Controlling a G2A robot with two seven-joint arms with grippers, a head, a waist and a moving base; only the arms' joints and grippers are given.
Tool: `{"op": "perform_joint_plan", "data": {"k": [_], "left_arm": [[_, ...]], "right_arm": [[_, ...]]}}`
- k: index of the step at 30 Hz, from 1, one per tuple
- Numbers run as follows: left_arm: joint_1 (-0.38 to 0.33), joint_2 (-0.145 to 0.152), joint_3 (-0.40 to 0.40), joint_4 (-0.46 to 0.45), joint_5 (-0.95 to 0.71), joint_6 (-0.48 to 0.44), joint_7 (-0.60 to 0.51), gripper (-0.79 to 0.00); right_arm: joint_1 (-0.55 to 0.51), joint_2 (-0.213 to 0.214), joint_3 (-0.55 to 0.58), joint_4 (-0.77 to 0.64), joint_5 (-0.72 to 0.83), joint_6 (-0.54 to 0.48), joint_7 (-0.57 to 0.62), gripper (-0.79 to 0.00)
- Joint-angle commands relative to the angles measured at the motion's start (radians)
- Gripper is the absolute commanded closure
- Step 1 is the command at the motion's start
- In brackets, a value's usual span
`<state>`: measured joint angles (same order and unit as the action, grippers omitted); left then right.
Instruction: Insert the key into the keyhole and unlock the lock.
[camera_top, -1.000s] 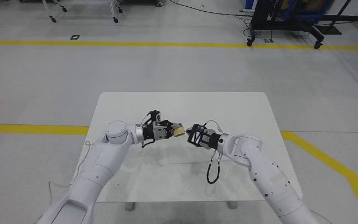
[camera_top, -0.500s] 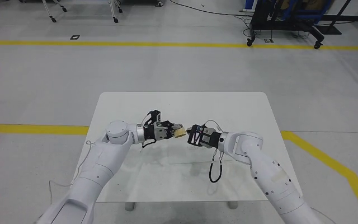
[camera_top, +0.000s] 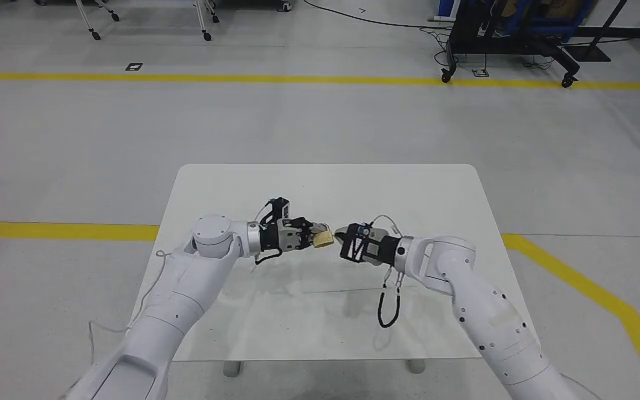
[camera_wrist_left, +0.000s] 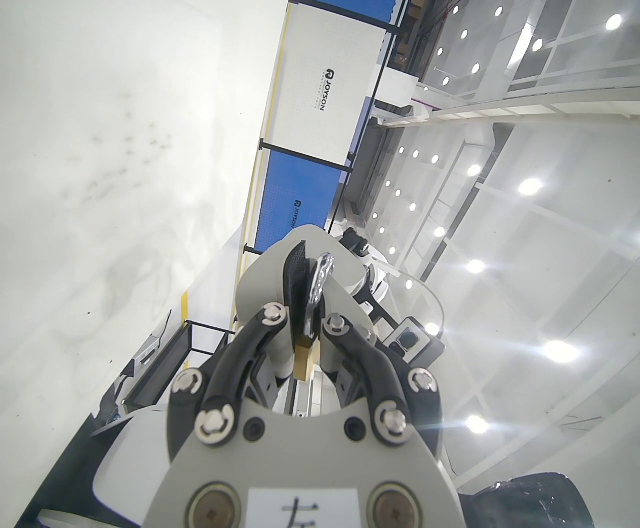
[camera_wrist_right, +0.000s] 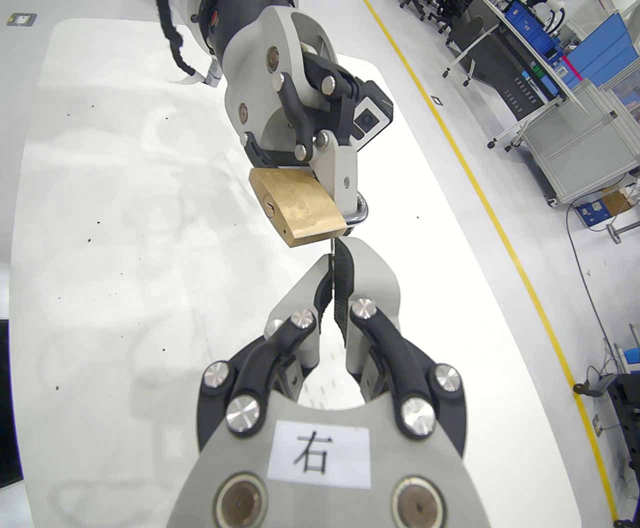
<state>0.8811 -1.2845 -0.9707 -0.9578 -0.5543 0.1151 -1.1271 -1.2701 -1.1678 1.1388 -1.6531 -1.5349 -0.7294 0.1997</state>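
Left tool (camera_top: 306, 236) is clamped on the brass rectangular padlock (camera_wrist_right: 298, 206) — facing it, the right tool (camera_wrist_right: 339, 265) pinches a thin metal key (camera_wrist_right: 331, 248), tip just beside the padlock's body.

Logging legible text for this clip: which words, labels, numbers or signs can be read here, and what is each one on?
"左": left gripper, on its white sticker.
"右": right gripper, on its white label.
Stamped lettering on the brass lock: too faint to read.
Maker's logo on the white panel and the blue panel in the room behind: a brand mark, not quoted.
No numbers or signs are legible.
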Motion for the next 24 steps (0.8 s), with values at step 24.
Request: {"op": "perform_joint_plan", "data": {"k": [24], "left_arm": [[-0.069, -0.036, 0.074, 0.083, 0.022, 0.298, 0.234, 0.000]], "right_arm": [[-0.102, 0.041, -0.172, -0.268, -0.840, 0.085, 0.026, 0.000]]}}
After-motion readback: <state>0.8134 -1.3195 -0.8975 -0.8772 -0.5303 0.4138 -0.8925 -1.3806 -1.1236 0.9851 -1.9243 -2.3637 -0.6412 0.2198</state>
